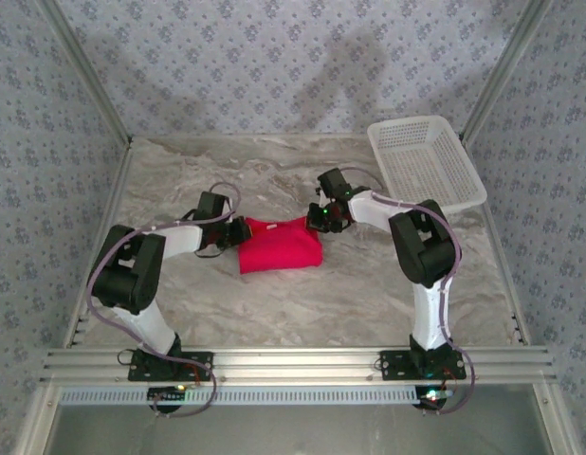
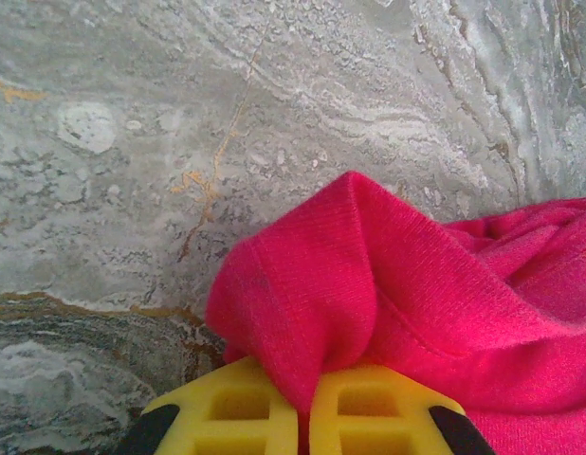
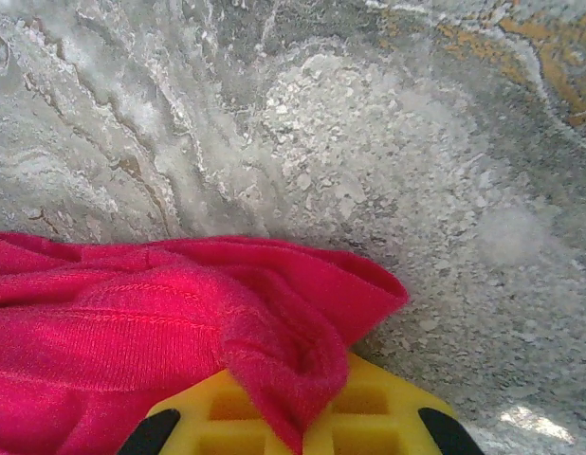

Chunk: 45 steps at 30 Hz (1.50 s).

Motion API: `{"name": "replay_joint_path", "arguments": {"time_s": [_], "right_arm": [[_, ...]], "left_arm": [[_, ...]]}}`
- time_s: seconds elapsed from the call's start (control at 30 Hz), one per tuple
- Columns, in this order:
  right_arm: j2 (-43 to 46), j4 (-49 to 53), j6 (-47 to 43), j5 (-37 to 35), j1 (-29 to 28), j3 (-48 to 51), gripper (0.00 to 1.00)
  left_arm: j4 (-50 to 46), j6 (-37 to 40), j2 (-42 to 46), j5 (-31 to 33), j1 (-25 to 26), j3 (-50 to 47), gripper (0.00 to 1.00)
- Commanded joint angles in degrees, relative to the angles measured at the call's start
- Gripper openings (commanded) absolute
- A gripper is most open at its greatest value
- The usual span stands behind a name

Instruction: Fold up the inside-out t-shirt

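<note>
The inside-out t-shirt point(image 1: 279, 248) lies as a compact red bundle near the middle of the marbled desk point(image 1: 369, 294), between the two arms. From above it seems to be doubled over on itself, though the layers are too small to tell apart there. The left pincer point(image 1: 242, 231) meets the bundle at its far left corner and the right pincer point(image 1: 319, 220) at its far right corner, both low over the surface. In the left wrist view, the left pincer point(image 2: 304, 422) is clenched on a fold of the shirt point(image 2: 426, 313). The cloth rises from between the yellow pads point(image 2: 227, 412) in a rounded peak and spreads away to the right, with a stitched hem running across it. In the right wrist view, the right pincer point(image 3: 302, 422) is likewise clenched on the shirt point(image 3: 132, 332). A flap of red knit hangs over the seam between its yellow pads point(image 3: 388, 408), and the rest of the garment trails off to the left over the grey stone pattern. A white mesh basket point(image 1: 426, 161) sits at the far right of the desk, well apart from the shirt.
</note>
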<state>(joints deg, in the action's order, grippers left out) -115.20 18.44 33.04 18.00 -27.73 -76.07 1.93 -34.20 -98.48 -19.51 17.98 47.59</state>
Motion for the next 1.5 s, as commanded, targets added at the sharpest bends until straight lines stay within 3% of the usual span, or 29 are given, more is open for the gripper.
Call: {"name": "replay_joint_path", "arguments": {"time_s": [0.0, 0.1, 0.2, 0.27, 0.33, 0.47, 0.53, 0.67, 0.77, 0.87, 1.0, 1.2, 1.33, 1.47], "right_arm": [[1.67, 4.78, 0.36, -0.32, 0.31, -2.04, 0.05], [4.5, 9.22, 0.34, -0.96, 0.37, -4.54, 0.31], [7.68, 12.71, 1.16, -1.25, 0.19, -5.83, 0.48], [10.42, 15.0, 2.49, -2.38, 0.11, -5.8, 0.51], [13.43, 15.73, 4.9, -3.69, -0.18, -5.36, 0.51], [18.35, 14.54, 11.97, -3.71, -1.45, -3.01, 0.43], [19.31, 10.38, 17.34, -1.34, -2.43, -0.88, 0.38], [18.25, 1.89, 27.31, 1.36, -5.39, 2.61, 0.3], [15.26, -0.7, 31.73, 1.05, -7.23, 3.98, 0.27], [11.86, -3.47, 34.9, 1.03, -8.2, 9.23, 0.26], [8.21, -5.28, 35.78, 1.87, -8.67, 17.45, 0.21], [9.68, -7.89, 35.96, -0.42, -10.19, 27.58, 0.21], [13.15, -0.54, 30.31, -4.59, -11.46, 22.67, 0.23], [18.67, 9.44, 24.23, -9.5, -12.26, 15.17, 0.29]], "left_arm": [[-2.72, 2.31, 1.7, 1.64, -0.49, 2.12, 0.0], [-7.18, 3.66, 3.73, 2.82, -0.49, 4.89, 0.04], [-13.44, 4.22, 5.74, 4.36, -0.49, 8.14, 0.36], [-18.62, 4.35, 8.0, 6.32, -0.49, 10.55, 0.5], [-24.32, 4.36, 10.58, 9.7, -0.19, 13.31, 0.55], [-32.57, 0.98, 15.48, 17.25, 0.86, 17.67, 0.57], [-32.47, -2.75, 17.32, 16.98, 1.64, 17.4, 0.55], [-19.1, -15.42, 19.56, 7.97, 4.06, 9.68, 0.53], [-9.15, -22.51, 18.13, 6.27, 6.85, 3.92, 0.52], [-5.42, -24.59, 14.86, 5.45, 8.77, 0.54, 0.51], [-9.37, -20.12, 12.78, 8.58, 10.59, -3.8, 0.5], [-19.95, -9.35, 11.94, 16.47, 10.66, -5.57, 0.51], [-23.75, -6.25, 10.87, 17.22, 10.62, -0.93, 0.51], [-32.89, -3.44, 14.24, 22.97, 11.01, 7.95, 0.51]]}}
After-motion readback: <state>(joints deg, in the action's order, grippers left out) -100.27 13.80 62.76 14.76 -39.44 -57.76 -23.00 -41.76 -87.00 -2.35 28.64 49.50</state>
